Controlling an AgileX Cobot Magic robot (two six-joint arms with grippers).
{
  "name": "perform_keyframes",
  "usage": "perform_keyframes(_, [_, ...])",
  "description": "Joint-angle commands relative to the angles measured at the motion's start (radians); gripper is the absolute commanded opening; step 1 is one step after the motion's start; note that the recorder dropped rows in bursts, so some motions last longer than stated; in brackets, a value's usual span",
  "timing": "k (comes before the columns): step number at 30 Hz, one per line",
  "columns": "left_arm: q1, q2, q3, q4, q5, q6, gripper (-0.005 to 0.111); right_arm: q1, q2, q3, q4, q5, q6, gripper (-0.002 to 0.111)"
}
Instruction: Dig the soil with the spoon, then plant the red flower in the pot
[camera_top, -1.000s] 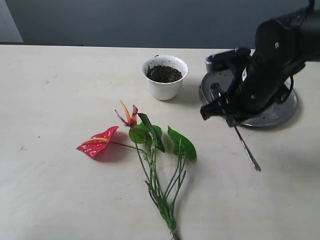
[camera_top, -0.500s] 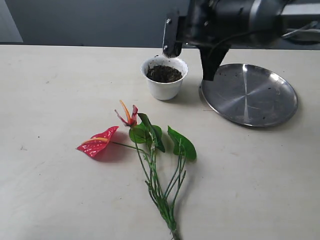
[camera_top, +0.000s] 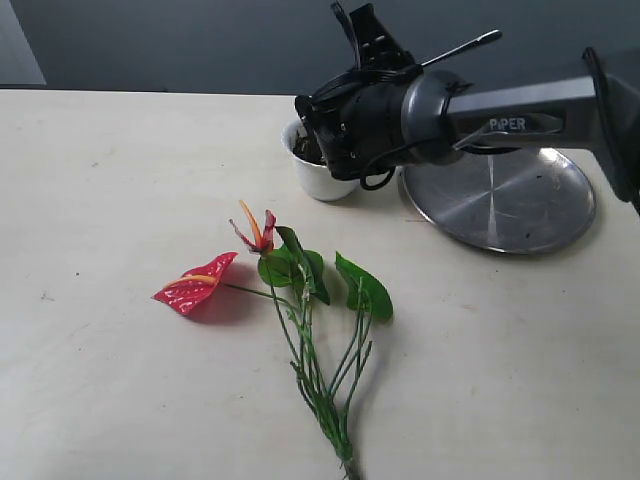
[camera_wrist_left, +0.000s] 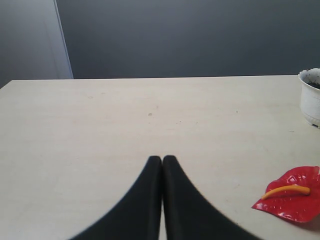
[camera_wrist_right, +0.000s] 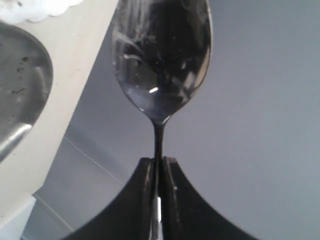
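Note:
My right gripper (camera_top: 362, 38) is shut on the silver spoon (camera_wrist_right: 160, 55), gripping its neck just below the bowl (camera_wrist_right: 158, 161). The bowl points left and down toward the pot with no soil in it. The spoon's handle (camera_top: 470, 45) sticks out to the right above the arm. The wrist hangs over the white pot (camera_top: 312, 172) and hides most of the dark soil (camera_top: 306, 150). The red flower (camera_top: 300, 300) lies on the table in front of the pot, its red bloom (camera_wrist_left: 292, 200) to the left. My left gripper (camera_wrist_left: 162, 159) is shut on nothing, low over the table, and it does not show in the exterior view.
A round steel plate (camera_top: 520, 205) lies on the table right of the pot, with its rim (camera_wrist_right: 20, 90) near the right gripper. The pot's side (camera_wrist_left: 311, 95) shows at the edge of the left wrist view. A grey wall stands behind the table.
The right arm has carried the spoon from beside the steel plate up and left over the pot. The spoon's handle, which pointed down at the table, now points upward. The flower has not moved.

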Motion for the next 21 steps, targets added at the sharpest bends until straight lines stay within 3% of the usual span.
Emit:
perform_keyframes(1, [-0.006, 0.005, -0.003, 0.008, -0.007, -0.001, 0.002, 0.001, 0.015, -0.006, -0.106, -0.022, -0.002, -0.001])
perform_keyframes(21, [-0.006, 0.005, -0.003, 0.008, -0.007, -0.001, 0.002, 0.001, 0.152, -0.006, -0.177, -0.026, -0.031, -0.001])
